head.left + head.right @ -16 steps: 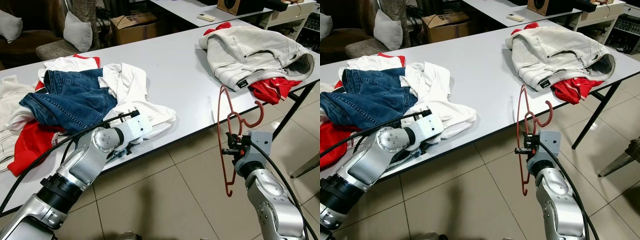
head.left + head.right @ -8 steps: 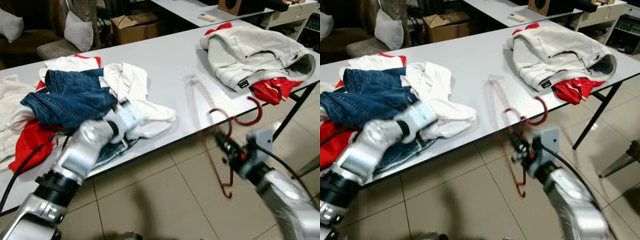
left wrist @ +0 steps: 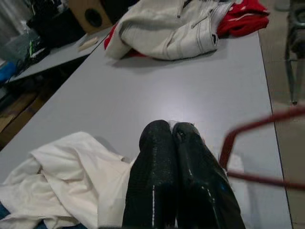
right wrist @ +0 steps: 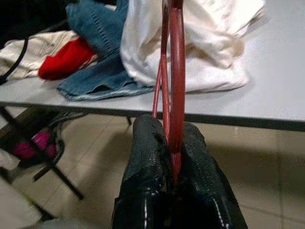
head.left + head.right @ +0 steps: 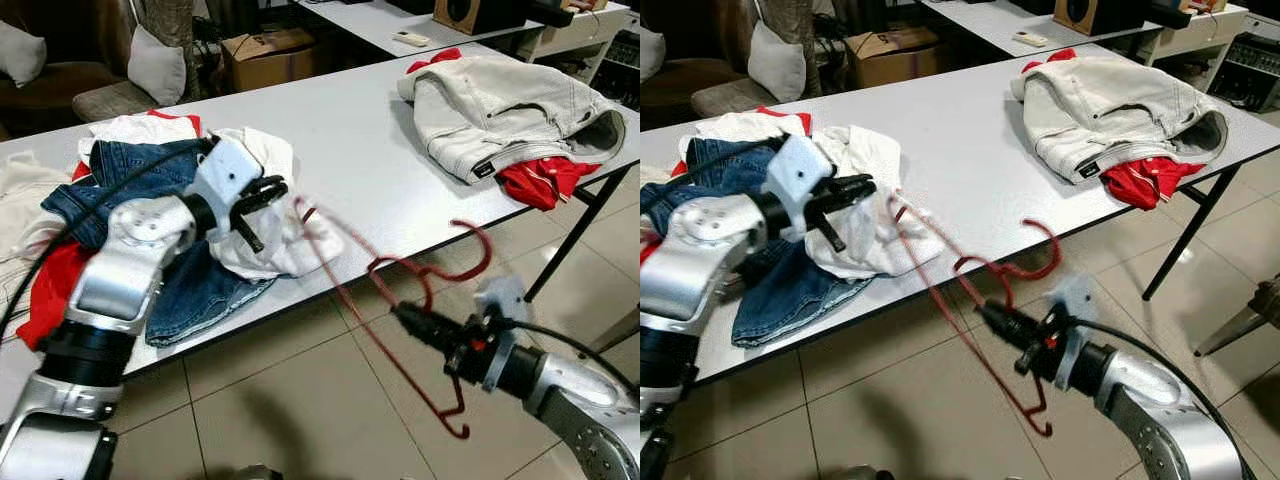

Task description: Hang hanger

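Observation:
A red wire hanger (image 5: 487, 247) is held by my right gripper (image 5: 405, 318), which is shut on it low in front of the white table's (image 5: 360, 150) near edge. It lies tilted, and its far end reaches up to the left beside my left gripper (image 5: 268, 190). In the right wrist view the fingers (image 4: 147, 143) pinch the hanger (image 4: 176, 71), which points at the clothes pile. My left gripper hovers above the white shirt (image 5: 265, 160). Its fingers (image 3: 155, 143) are pressed together and hold nothing, with the hanger's bar (image 3: 257, 125) close by.
Blue jeans (image 5: 140, 180), white and red garments are piled on the table's left. A pair of pale jeans over a red cloth (image 5: 545, 180) lies at the right end. Behind are a cardboard box (image 5: 265, 50), a cushioned sofa (image 5: 100, 70) and another table (image 5: 380, 15). Tiled floor lies in front.
My right arm swung the hanger from upright to tilted, with its end now up by the left gripper. My left arm rose from the table edge to above the clothes pile.

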Tool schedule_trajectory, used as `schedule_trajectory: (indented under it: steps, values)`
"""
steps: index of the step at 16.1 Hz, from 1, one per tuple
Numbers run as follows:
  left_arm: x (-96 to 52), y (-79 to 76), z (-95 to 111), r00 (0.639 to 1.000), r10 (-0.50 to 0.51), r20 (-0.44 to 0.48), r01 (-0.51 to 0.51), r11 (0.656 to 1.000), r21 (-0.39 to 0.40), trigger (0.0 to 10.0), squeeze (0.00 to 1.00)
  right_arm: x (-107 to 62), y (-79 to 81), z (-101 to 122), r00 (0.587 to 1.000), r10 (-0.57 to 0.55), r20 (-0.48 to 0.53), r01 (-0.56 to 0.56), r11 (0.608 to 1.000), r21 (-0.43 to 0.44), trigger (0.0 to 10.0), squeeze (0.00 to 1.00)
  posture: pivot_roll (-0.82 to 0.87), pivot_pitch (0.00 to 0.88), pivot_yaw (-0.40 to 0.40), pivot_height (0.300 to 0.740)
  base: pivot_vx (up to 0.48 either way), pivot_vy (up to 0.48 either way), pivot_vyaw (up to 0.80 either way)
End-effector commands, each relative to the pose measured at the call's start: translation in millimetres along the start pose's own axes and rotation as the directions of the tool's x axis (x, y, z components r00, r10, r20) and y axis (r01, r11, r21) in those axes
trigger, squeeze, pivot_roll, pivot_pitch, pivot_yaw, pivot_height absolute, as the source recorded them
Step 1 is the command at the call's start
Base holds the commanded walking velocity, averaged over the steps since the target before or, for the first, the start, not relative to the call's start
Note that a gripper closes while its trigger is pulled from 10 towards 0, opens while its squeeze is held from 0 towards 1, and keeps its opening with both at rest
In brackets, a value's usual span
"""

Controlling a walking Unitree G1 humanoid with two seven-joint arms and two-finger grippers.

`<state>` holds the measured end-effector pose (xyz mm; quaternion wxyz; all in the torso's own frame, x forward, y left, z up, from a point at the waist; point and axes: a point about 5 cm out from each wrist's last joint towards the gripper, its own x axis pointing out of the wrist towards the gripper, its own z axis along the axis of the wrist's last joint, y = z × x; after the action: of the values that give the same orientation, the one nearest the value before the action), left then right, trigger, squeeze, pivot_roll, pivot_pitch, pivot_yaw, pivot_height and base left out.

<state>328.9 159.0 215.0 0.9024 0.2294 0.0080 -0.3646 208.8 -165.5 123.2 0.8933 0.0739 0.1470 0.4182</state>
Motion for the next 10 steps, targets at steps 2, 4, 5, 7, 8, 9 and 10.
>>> schedule_trajectory:
  steps: [2,4,5,7,8,9,10]
  values:
    - [-5.3,4.8,11,0.999,-0.010,0.044,0.009,1.000,0.025,0.0,0.00,0.6,1.8,2,1.000,0.017,-0.009,-0.017,1.000,-0.002,0.0,0.00,-0.10,0.000,0.032,0.740,0.000,0.000,0.00]
    - [-5.0,12.7,14,0.997,0.048,0.053,-0.049,0.999,0.017,0.0,0.00,-1.5,7.5,2,0.998,0.064,-0.024,-0.064,0.998,0.010,0.0,0.00,-0.10,0.000,0.030,0.740,0.000,0.000,0.00]
    - [-5.0,17.4,15,0.995,0.083,0.049,-0.084,0.996,0.007,0.0,0.00,-3.3,9.5,3,0.997,0.072,-0.023,-0.072,0.997,0.011,0.0,0.00,-0.10,0.000,0.031,0.740,0.000,0.000,0.00]
    - [-4.6,28.3,17,0.985,0.166,0.046,-0.166,0.986,-0.004,0.0,0.00,-7.0,9.9,9,0.999,0.051,0.019,-0.051,0.999,0.001,0.0,0.00,-0.10,0.000,0.034,0.740,0.000,0.000,0.00]
    - [-3.8,29.5,18,0.983,0.175,0.054,-0.174,0.985,-0.017,0.0,0.00,-9.4,10.9,14,0.997,0.049,0.059,-0.050,0.999,0.010,0.0,0.00,-0.10,0.000,0.035,0.740,0.000,0.000,0.00]
    - [-3.5,29.4,17,0.983,0.174,0.049,-0.174,0.985,-0.017,0.0,0.00,-10.9,13.7,15,0.996,0.066,0.064,-0.066,0.998,0.009,0.0,0.00,-0.10,0.000,0.036,0.740,0.000,0.000,0.00]
    - [-2.5,28.7,15,0.984,0.175,0.039,-0.174,0.984,-0.019,0.0,0.00,-15.6,19.8,17,0.993,0.107,0.054,-0.108,0.994,0.008,0.0,0.00,-0.11,0.000,0.035,0.740,0.000,0.000,0.00]
